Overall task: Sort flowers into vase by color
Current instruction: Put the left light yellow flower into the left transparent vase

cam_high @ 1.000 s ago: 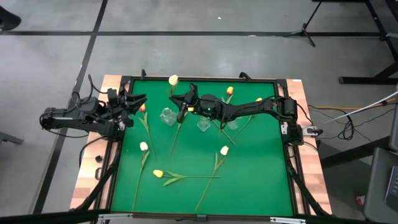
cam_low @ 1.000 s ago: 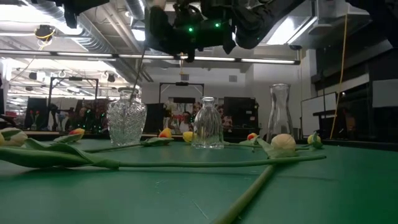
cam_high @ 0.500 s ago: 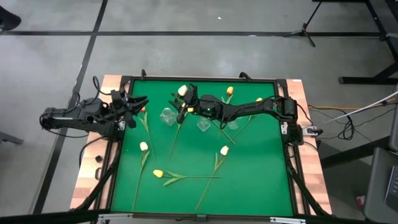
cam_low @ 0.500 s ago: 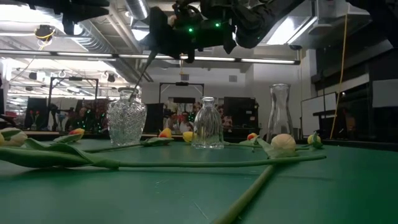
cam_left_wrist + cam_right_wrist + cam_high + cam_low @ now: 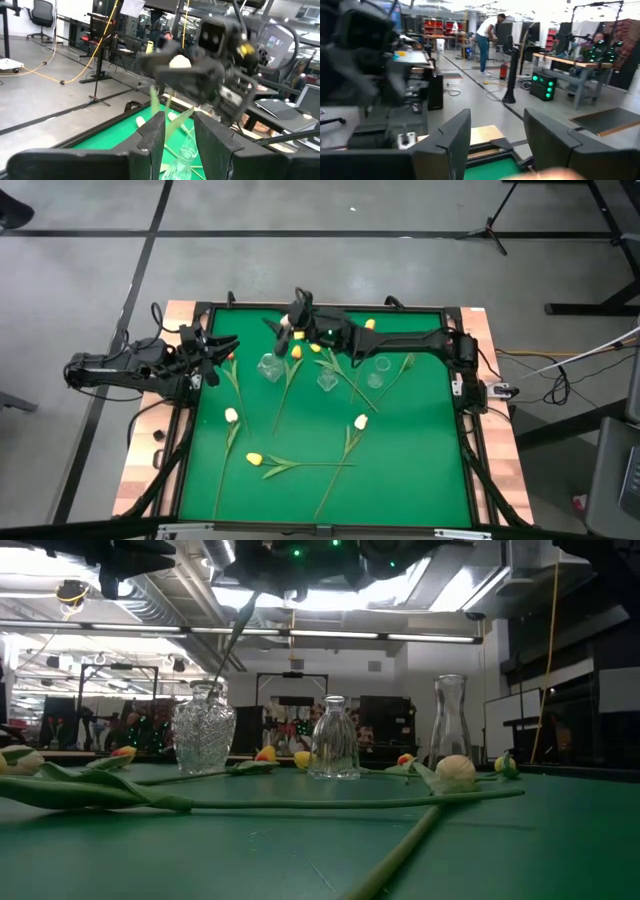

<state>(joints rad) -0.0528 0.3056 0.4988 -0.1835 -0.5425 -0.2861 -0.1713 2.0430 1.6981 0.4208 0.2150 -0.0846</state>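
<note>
My right gripper (image 5: 288, 328) hovers high over the table's far left part, above the cut-glass vase (image 5: 268, 366) (image 5: 204, 730), and has let go of a white tulip (image 5: 180, 62). The tulip's thin stem (image 5: 232, 640) slants down to that vase's mouth. My left gripper (image 5: 218, 352) (image 5: 180, 131) waits open at the table's left edge, beside an orange tulip (image 5: 229, 355) lying flat. Several more tulips lie on the green mat, among them a white one (image 5: 231, 416), a yellow one (image 5: 254, 459) and another white one (image 5: 360, 421). My right gripper is open near the white tulip's head (image 5: 179, 63), coming about level from the table's right. The head sticks up above the fingers. The stem (image 5: 155, 102) slants below them, with its lower end at the cut-glass vase's mouth (image 5: 212, 688).
Two more clear vases stand right of the cut-glass one: a small bottle (image 5: 327, 380) (image 5: 333, 738) and a taller carafe (image 5: 378, 370) (image 5: 450, 720). Orange and yellow tulips (image 5: 368, 326) (image 5: 318, 348) lie under the right arm. The mat's near half holds long crossed stems (image 5: 300, 465).
My right gripper has risen, leaving the top of the low view, and moved toward the table's far edge. The white tulip has tipped from nearly upright to a slant, its head carried along while its lower end stayed at the cut-glass vase's mouth.
</note>
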